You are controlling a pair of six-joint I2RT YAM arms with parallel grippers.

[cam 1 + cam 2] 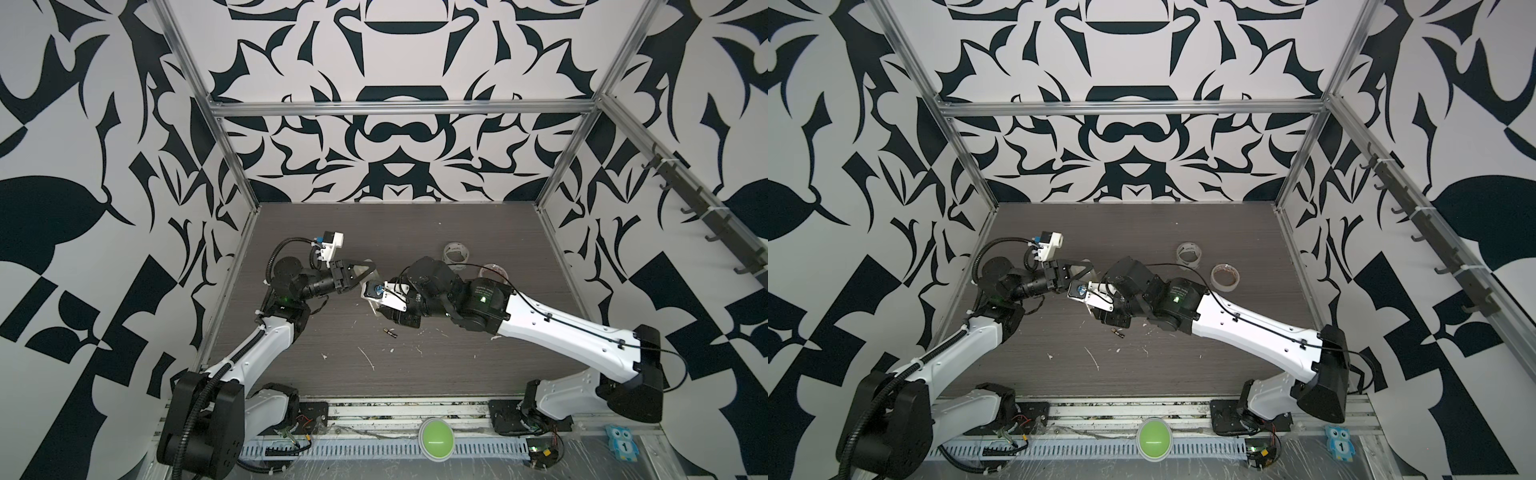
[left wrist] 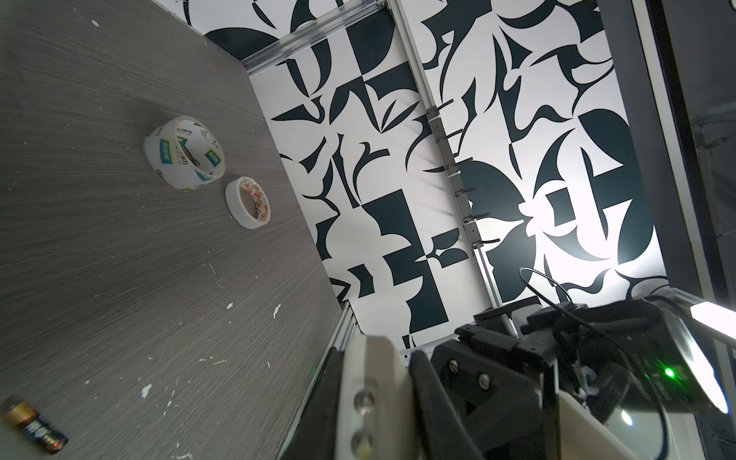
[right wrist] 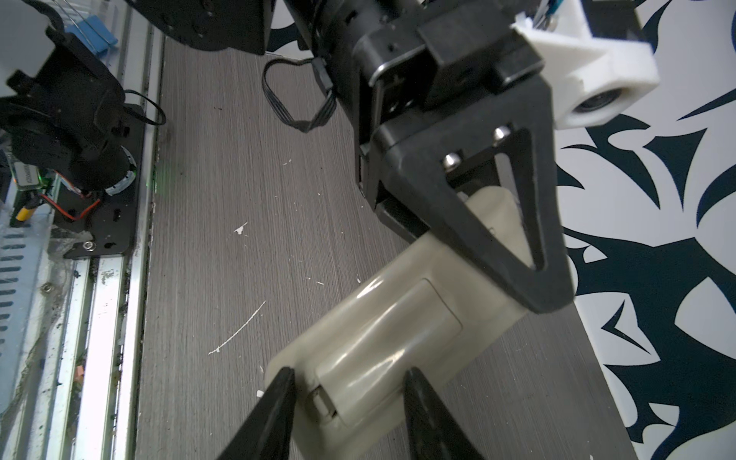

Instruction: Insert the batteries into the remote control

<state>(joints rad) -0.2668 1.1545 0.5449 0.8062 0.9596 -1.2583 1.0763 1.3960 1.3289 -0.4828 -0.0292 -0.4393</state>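
In both top views the left arm (image 1: pixel 266 345) and right arm (image 1: pixel 561 328) bend inward, wrists meeting over the worktop (image 1: pixel 436 374). One battery (image 1: pixel 390 332) lies loose near the right wrist.

The left wrist view shows that battery flat on the worktop, apart from the pincer.

In the right wrist view the left pincer (image 3: pixel 533 294) is clenched on one end of the remote control (image 3: pixel 382 330), pale back showing. The right pincer (image 3: pixel 348 382) straddles the other end, jaws apart; whether it grips, I cannot tell.
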